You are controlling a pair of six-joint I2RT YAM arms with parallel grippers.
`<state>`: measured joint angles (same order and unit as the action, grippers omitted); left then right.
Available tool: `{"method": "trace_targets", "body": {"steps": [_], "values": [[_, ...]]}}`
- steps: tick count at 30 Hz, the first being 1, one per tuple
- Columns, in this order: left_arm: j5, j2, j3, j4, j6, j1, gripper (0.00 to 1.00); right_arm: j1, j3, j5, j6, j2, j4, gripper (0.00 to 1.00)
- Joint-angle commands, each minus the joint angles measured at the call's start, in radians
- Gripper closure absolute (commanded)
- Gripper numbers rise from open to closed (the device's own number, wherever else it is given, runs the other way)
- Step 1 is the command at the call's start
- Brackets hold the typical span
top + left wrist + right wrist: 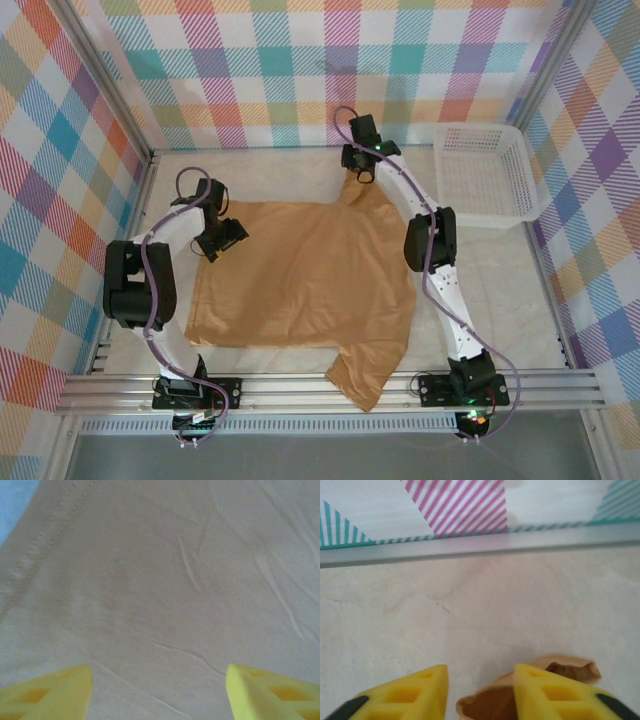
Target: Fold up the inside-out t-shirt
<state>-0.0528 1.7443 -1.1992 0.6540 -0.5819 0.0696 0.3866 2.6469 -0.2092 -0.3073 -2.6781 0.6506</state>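
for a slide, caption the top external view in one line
left arm and right arm over a tan t-shirt spread on the table, white basket far right

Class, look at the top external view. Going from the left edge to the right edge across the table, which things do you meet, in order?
Left arm → tan t-shirt → right arm's elbow → white mesh basket

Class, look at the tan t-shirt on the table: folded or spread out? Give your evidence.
Spread out, not yet folded. In the top view the t-shirt lies flat with its body opened out and both sleeves sticking out.
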Motion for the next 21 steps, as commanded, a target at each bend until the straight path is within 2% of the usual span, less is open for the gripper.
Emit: {"method": "trace_targets", "body": {"steps": [1, 3, 7, 11, 14, 17, 21], "values": [[0.043, -0.062, 0.003, 0.032, 0.002, 0.001, 0.29, 0.008, 0.092, -0.018, 0.029, -0.032, 0.095, 0.58], [0.04, -0.074, 0.002, 0.038, 0.008, 0.001, 0.28, 0.007, 0.025, -0.016, 0.009, 0.044, 0.15, 0.59], [-0.006, -0.045, 0.005, 0.004, 0.016, 0.0, 0.27, 0.009, -0.332, 0.034, -0.05, 0.301, 0.168, 0.59], [-0.067, 0.053, -0.028, -0.019, 0.012, -0.004, 0.27, 0.018, -0.773, 0.132, -0.098, 0.55, 0.071, 0.59], [-0.049, 0.106, -0.059, -0.017, 0.019, -0.009, 0.27, 0.02, -1.037, 0.198, -0.142, 0.666, -0.023, 0.58], [-0.02, 0.162, -0.097, -0.033, 0.013, -0.019, 0.28, 0.008, -1.134, 0.178, -0.154, 0.662, -0.065, 0.57], [0.012, 0.265, -0.21, -0.011, 0.02, -0.033, 0.27, -0.045, -1.022, 0.167, -0.146, 0.53, -0.049, 0.58]]}}
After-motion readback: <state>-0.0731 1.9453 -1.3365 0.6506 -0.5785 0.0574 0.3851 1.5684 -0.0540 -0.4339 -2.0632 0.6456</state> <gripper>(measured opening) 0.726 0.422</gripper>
